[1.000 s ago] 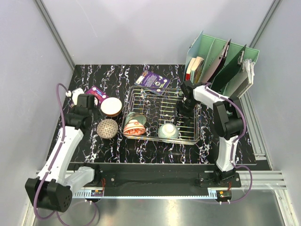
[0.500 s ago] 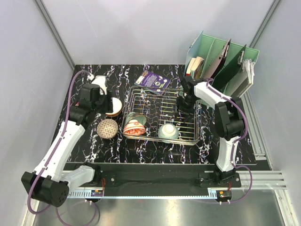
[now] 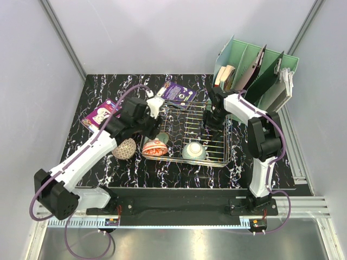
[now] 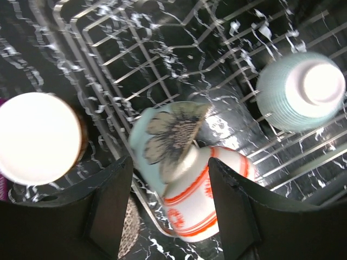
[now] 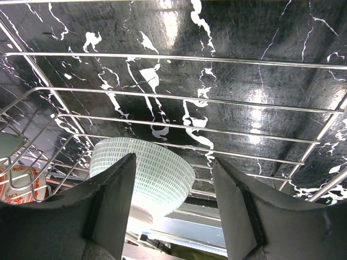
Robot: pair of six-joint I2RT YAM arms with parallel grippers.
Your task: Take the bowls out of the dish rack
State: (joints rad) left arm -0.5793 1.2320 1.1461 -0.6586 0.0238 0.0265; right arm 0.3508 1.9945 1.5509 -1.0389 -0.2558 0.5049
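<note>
Dish rack [image 3: 184, 124] mid-frame | beige bowl [image 3: 126, 147] on table [image 3: 108, 89] just L of it | L gripper [image 3: 152, 127] above rack's L end, jaws spread, empty | red floral bowl [image 3: 154, 147] + green bowl [image 3: 193, 150] inside, lower edge | R gripper [image 3: 210, 129] rack's R part, jaws spread, empty

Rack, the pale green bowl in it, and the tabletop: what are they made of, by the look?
Dish rack: thin metal wire, chrome or polished steel, with bright mirror glints.
Pale green bowl: probably glazed ceramic, given the fine ribbing, white foot ring and soft sheen.
Tabletop: glossy black with white veins. It could be marble or printed laminate; I cannot tell which.
</note>
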